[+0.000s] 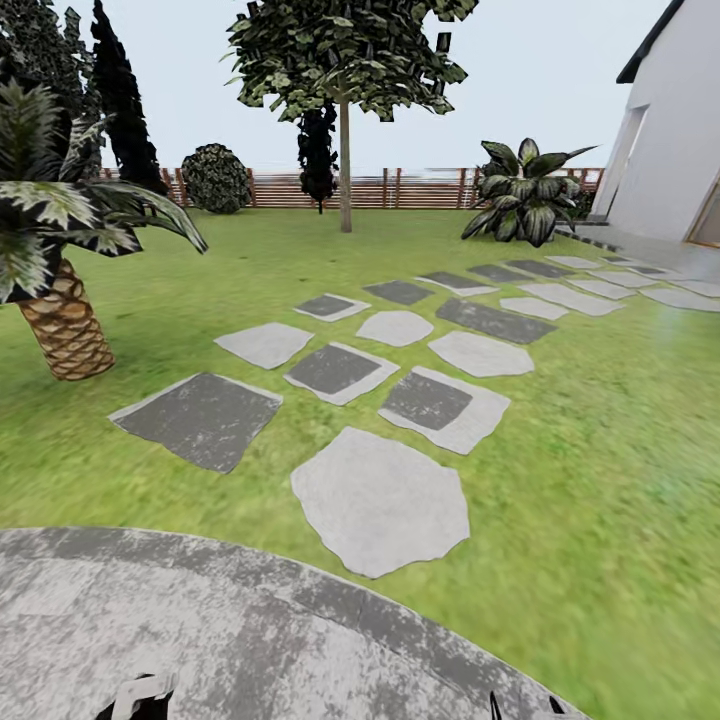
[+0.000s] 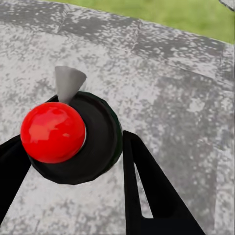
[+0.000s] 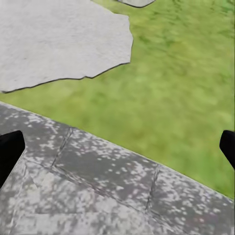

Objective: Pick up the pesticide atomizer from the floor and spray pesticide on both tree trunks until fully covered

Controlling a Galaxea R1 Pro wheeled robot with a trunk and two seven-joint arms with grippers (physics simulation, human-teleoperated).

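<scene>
In the left wrist view the pesticide atomizer is seen from above: a round black body, a red ball cap and a grey cone nozzle. My left gripper is shut on it, its black fingers pressing both sides, above grey stone paving. My right gripper is open, fingertips far apart over the paving edge and grass. One tree with a straight pale trunk and a leafy crown stands far ahead near the fence.
Grey stepping stones lead across the lawn toward a white house at the right. A short palm stands at the left, dark conifers behind it. A broad-leaved bush grows near the house. Curved paving lies underfoot.
</scene>
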